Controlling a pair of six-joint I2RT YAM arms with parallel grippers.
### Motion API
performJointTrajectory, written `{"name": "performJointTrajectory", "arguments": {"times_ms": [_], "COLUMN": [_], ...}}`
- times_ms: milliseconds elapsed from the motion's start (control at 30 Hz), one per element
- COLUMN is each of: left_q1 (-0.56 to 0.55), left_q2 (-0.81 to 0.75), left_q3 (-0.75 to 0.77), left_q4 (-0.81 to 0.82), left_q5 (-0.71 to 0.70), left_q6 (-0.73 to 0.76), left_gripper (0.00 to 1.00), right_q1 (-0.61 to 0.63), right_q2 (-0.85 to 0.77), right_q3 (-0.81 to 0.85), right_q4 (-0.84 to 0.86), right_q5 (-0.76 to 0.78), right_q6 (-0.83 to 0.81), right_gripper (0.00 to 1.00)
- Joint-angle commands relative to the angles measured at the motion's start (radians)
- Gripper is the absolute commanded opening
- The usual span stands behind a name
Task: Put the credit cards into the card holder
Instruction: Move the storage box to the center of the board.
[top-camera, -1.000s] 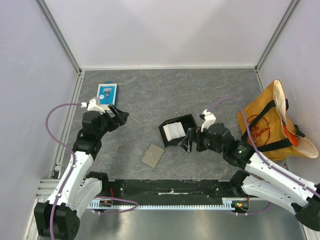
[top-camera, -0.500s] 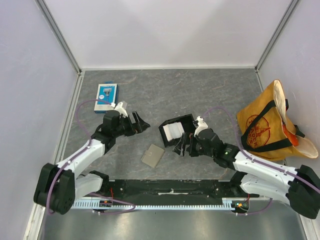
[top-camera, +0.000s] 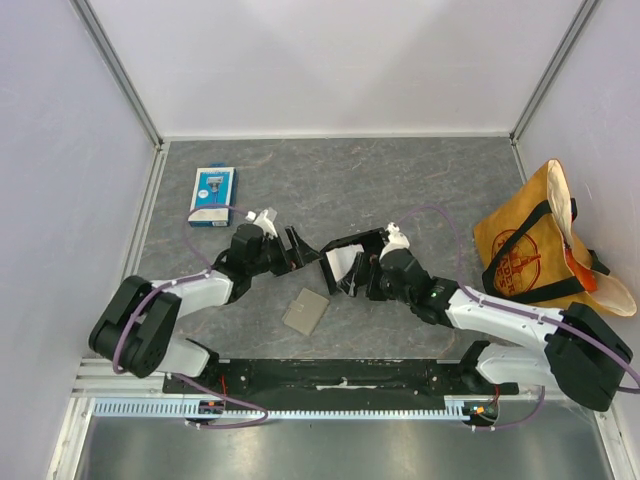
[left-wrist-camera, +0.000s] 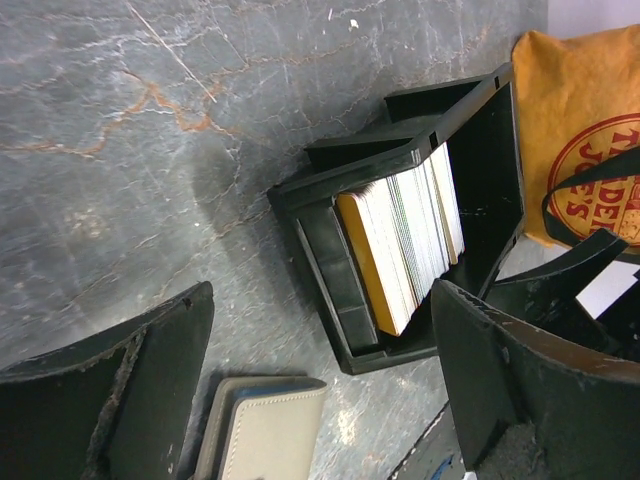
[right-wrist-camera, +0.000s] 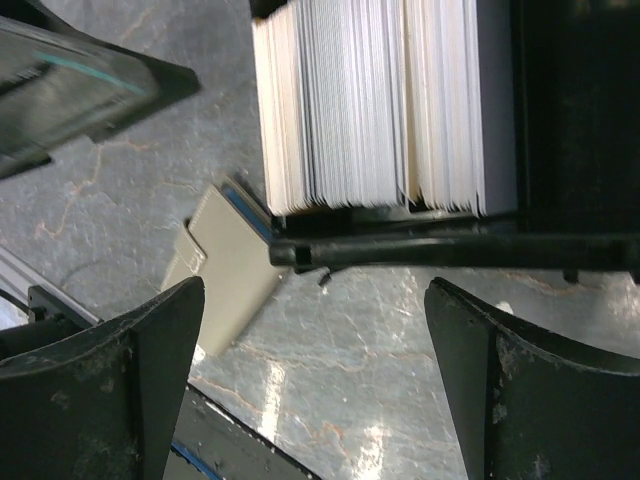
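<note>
Top view with both wrist views. The left gripper has its jaws spread wide and holds nothing; a second earlier it hovered by the blue-and-white retail pack, which now sits well behind it, towards the far left corner. It has swung across to stand just beside the black rectangular plastic tray, which lies directly ahead of its fingers in the left wrist view. The right gripper is likewise fully spread and empty. It has come lower by the tray's near right corner, facing the left gripper across it.

The credit cards, a packed stack of thin, mostly white plastic cards with one yellow-faced card at the end, stand on edge inside the tray, between the two grippers. The flat grey-tan folding card holder lies closed on the grey marbled table, unmoved, just on the arm-base side of both grippers and apart from the tray. A yellow canvas bag rests well to the right of the right gripper.
</note>
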Motion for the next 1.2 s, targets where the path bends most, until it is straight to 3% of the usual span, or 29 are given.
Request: {"name": "performJointTrajectory", "arguments": {"times_ms": [0, 433, 1167], "left_q1": [-0.03, -0.062, -0.058], "left_q2": [0.088, 0.338, 0.541], "left_q3": [-0.015, 0.026, 0.238], "left_q4": [0.225, 0.546, 0.594], "left_q5": [0.017, -0.019, 0.03], "left_q6": [-0.129, -0.299, -0.356], "left_gripper": [0.94, 0.91, 0.91], "right_q1": [-0.008, -0.097, -0.227], "right_q2": [0.033, 0.074, 0.209], "right_q3": [0.064, 0.059, 0.113], "right_q4": [0.053, 0.099, 0.159], "right_q5": [0.051, -0.004, -0.171], "right_q6": [-0.028, -0.064, -0.125], "right_gripper": [0.98, 0.98, 0.98]}}
